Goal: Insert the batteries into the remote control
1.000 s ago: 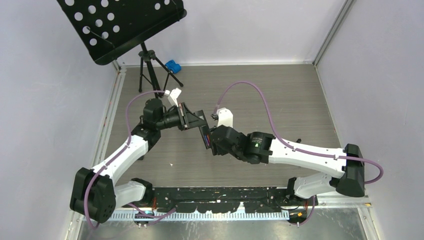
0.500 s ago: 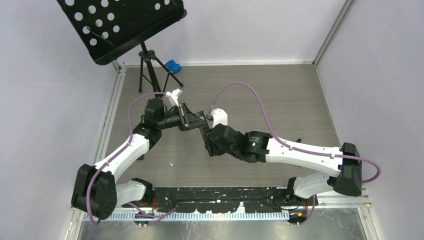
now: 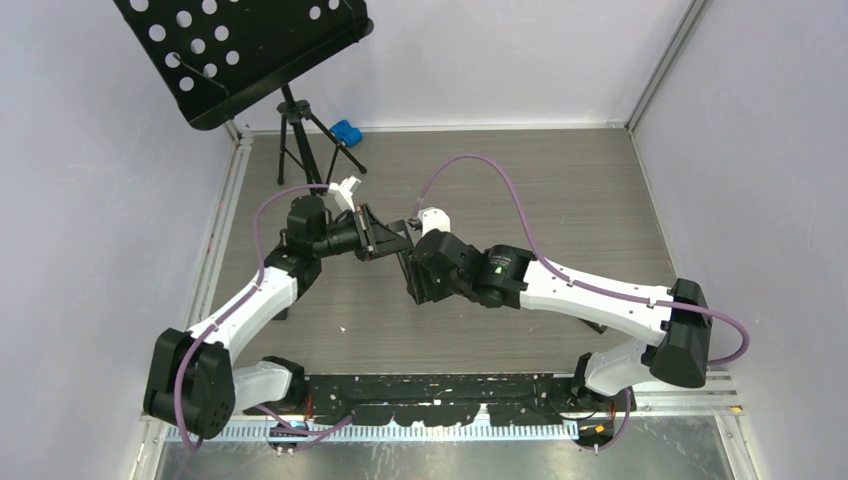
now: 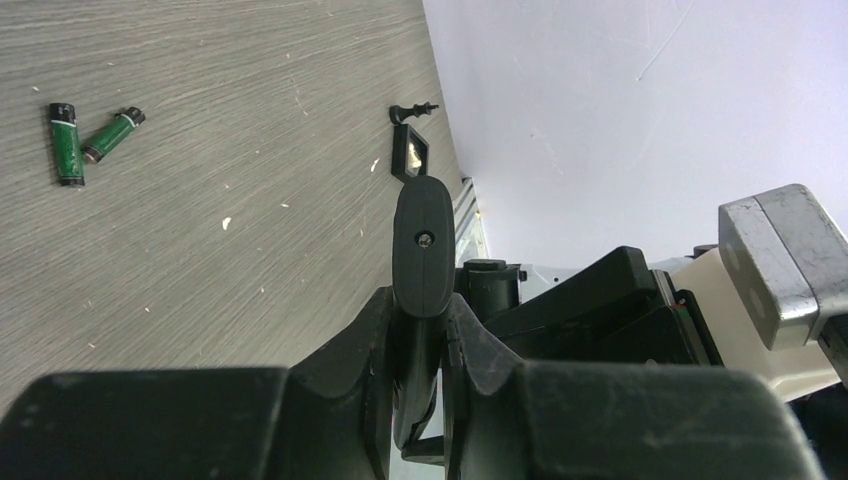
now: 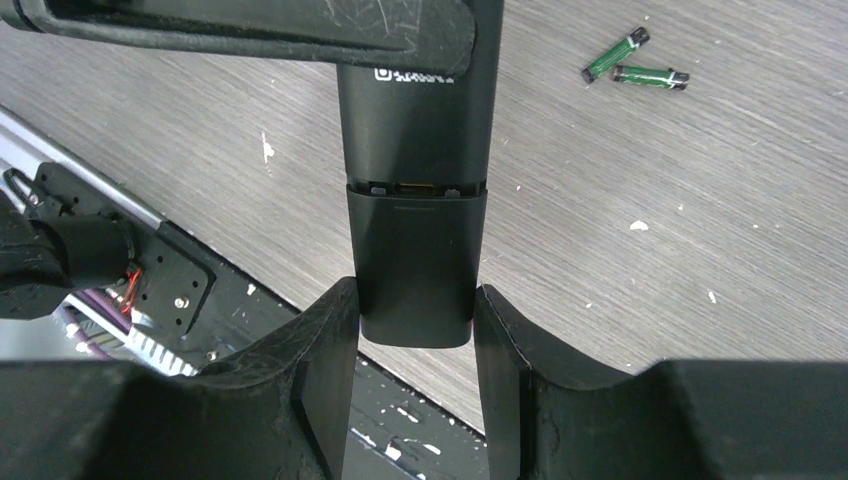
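Over the middle of the grey wood-grain counter both arms meet on a slim black plastic remote control, lifted off the surface between them. The left end effector is clamped on the remote's broad faces, one finger pressed to either side, and from its wrist camera the remote sticks out toward 12 o'clock, seen edge-on. The right end effector is closed on the opposite end, its two black fingers tight against the sides of the flat black battery cover. That cover sits slid a little way off, so a narrow gap with a glint of metal shows at the seam with the body. The batteries are down on the counter, well apart from the remote: two small green cylindrical cells with dark ends, one and the other, lying in a shallow V with near ends close together, at about 10 o'clock in the left wrist view and 1 o'clock in the right. Whether they touch is hard to say. A small black square frame lies beside a small black rod-like piece at the counter's edge.
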Robot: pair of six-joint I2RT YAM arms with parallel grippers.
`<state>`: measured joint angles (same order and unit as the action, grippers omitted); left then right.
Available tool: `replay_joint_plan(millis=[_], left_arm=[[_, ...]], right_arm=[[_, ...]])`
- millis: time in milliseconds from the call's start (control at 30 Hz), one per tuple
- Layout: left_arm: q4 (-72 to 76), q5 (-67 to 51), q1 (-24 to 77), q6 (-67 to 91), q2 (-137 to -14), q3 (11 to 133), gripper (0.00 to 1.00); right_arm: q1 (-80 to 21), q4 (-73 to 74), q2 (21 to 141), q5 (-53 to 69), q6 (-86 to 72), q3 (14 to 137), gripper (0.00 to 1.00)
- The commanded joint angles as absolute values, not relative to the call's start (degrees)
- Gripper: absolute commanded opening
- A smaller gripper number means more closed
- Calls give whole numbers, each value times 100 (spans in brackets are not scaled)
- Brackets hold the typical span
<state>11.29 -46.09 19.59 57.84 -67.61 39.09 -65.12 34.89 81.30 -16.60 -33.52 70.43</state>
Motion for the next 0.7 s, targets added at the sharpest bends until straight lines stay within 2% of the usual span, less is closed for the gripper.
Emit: replay_joint_plan(millis=[0, 333, 667], left_arm=[[1730, -5647, 2039, 6338, -6678, 4258, 0], [2073, -5597, 2039, 7129, -6745, 4128, 0], [2606, -5374, 2037, 7470, -6735, 3301, 0]], right_arm=[[-6368, 3582, 8384, -1351, -3233, 7317, 42], [-6252, 4525, 8983, -945, -3159, 8027, 43], [-6146, 5169, 9305, -645, -2977, 8347, 45]])
